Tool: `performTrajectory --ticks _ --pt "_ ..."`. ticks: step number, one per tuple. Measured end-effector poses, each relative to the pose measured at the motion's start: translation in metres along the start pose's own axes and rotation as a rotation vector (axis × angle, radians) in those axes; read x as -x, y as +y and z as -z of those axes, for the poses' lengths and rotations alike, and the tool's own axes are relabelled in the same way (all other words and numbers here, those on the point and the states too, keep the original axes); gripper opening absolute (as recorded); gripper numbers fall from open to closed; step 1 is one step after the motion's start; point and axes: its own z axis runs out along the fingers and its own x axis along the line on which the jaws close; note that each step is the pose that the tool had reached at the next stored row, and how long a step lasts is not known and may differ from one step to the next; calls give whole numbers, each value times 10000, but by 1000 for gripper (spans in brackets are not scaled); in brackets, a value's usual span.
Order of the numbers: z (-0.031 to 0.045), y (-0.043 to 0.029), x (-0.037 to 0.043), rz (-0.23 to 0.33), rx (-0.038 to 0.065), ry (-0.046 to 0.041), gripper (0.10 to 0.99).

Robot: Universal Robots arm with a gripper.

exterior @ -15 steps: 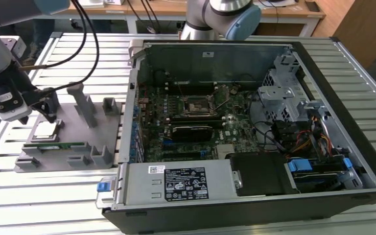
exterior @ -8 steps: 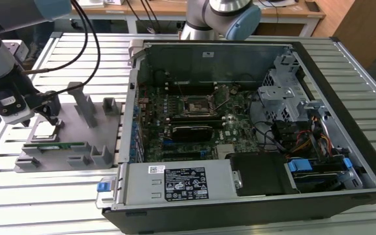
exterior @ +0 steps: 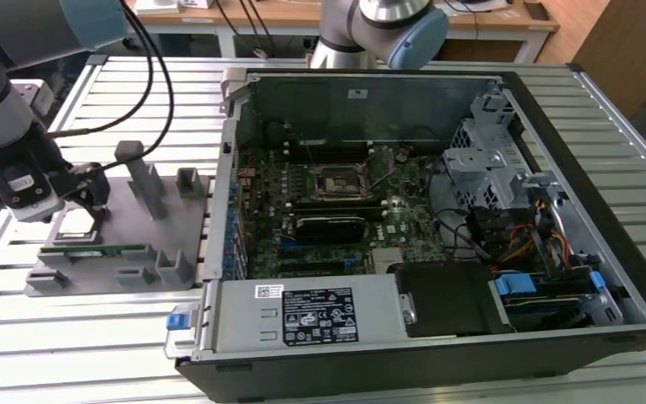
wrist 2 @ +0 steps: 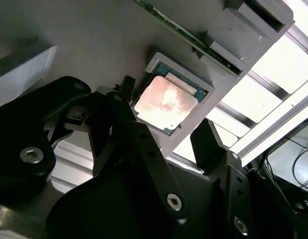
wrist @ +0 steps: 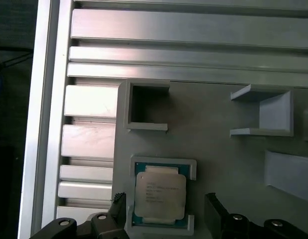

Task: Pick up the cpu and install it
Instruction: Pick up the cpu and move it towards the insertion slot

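While the hand (exterior: 85, 202) hangs low over the grey holder plate (exterior: 127, 225) at the exterior view's left, its fingers (wrist: 216, 211) stand apart, one on either side of the cpu (wrist: 159, 195). That chip lies flat in its square recess on the plate, near a green memory stick (exterior: 101, 250) and apart from the open computer case (exterior: 357, 97) on the slatted desk (exterior: 76, 345).

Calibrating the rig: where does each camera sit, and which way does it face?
Exterior view: off-arm, high, looking down on the open computer case and fixture plate; arm and claw at the exterior view's left.
First wrist view: on the wrist, looking straight down at the cpu; claw fingertips show.
Second wrist view: on the wrist, looking obliquely along the claw's black fingers.
Shared: both wrist views show the cpu between open fingers.
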Motion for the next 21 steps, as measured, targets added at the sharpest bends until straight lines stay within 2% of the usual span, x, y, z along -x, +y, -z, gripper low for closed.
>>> performTrajectory --ticks 3,12,13,19,20,21 --pt "-67 -4 -15 1 1 -2 722" --pt "-150 -10 -15 -1 0 0 710" --pt "-153 -10 -15 -2 0 1 639" --pt "-162 -7 -15 -1 0 -1 627" --pt "-162 -6 -15 -2 1 -1 557" --pt "-161 -5 -15 -2 -1 1 557"
